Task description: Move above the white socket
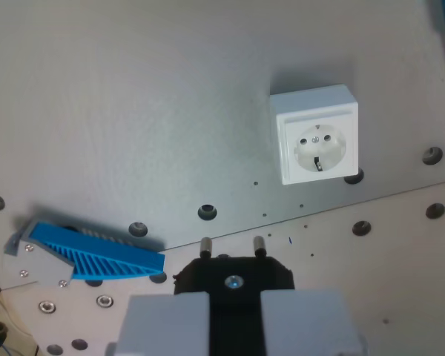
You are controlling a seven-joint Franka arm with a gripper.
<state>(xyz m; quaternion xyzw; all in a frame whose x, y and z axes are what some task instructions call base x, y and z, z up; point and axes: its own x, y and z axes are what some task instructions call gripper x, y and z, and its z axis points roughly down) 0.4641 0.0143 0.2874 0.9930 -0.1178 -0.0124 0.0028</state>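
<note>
- the pincer, two pale grey blocky fingers at the bottom edge of the wrist view, is clamped on a black plastic plug with two metal pins pointing up the picture.
- the white square plastic socket, smooth-faced with a round recess, sits on the matte grey bench up and toward the wrist view's right, well apart from the plug.
- risk, as i judge it: the pins are offset from the socket, so a rushed sideways move could stop short or overshoot; travelling too low could knock the pins against the raised housing.
- a blue ribbed plastic wedge on a grey bracket lies toward the wrist view's left, clear of the likely path.
</note>
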